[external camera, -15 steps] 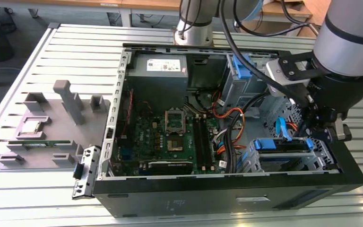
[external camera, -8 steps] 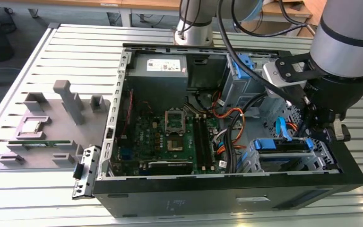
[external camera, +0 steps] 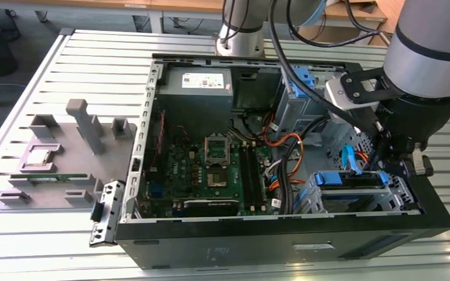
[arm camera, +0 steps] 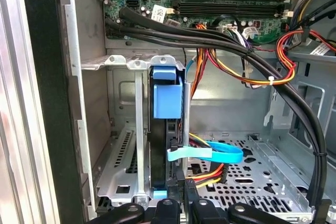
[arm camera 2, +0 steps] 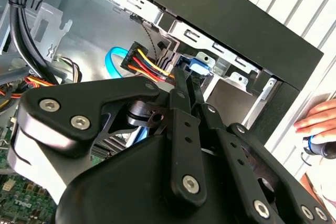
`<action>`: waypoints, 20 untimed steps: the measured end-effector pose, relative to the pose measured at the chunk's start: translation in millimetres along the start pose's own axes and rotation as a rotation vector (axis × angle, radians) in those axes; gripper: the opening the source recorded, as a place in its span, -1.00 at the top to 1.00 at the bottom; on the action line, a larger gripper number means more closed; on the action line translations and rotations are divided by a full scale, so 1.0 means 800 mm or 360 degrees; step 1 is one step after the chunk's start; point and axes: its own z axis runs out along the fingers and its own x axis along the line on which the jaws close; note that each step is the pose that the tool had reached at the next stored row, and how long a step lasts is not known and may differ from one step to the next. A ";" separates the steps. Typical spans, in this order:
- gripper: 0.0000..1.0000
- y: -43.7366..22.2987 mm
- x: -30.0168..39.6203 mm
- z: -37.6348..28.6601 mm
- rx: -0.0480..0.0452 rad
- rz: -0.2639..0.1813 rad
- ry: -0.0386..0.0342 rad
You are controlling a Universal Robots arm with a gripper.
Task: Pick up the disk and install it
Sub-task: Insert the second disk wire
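Observation:
The disk (arm camera: 167, 98) stands on edge inside the metal drive cage (arm camera: 131, 61) at the case's front corner, its blue carrier rail facing the first wrist camera. In the exterior view the disk (external camera: 350, 178) sits in the cage at the exterior view's lower right, and my gripper (external camera: 383, 168) hangs right over it. My gripper (arm camera: 185, 199) has its two thin black fingers drawn close together at the disk's near edge. The second wrist view shows my gripper (arm camera 2: 189, 77) pinched at the blue carrier end of the disk (arm camera 2: 198, 66).
A blue flat cable (arm camera: 210, 153) and red-yellow power wires (arm camera: 210, 174) lie beside the cage. Thick black cables (arm camera: 220, 43) cross above it. The motherboard (external camera: 209, 170) covers part of the case floor. A grey fixture (external camera: 61, 152) stands at the exterior view's left. A person's hand (arm camera 2: 315, 123) rests outside the case.

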 end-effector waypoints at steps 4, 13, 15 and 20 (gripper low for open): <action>0.67 0.0018 0.0010 0.0026 0.0008 0.0000 0.0000; 0.67 0.0136 0.0021 0.0035 0.0057 -0.0003 -0.0001; 0.67 0.0141 0.0025 0.0041 0.0063 -0.0003 -0.0001; 0.67 0.0164 0.0034 0.0056 0.0081 -0.0003 -0.0001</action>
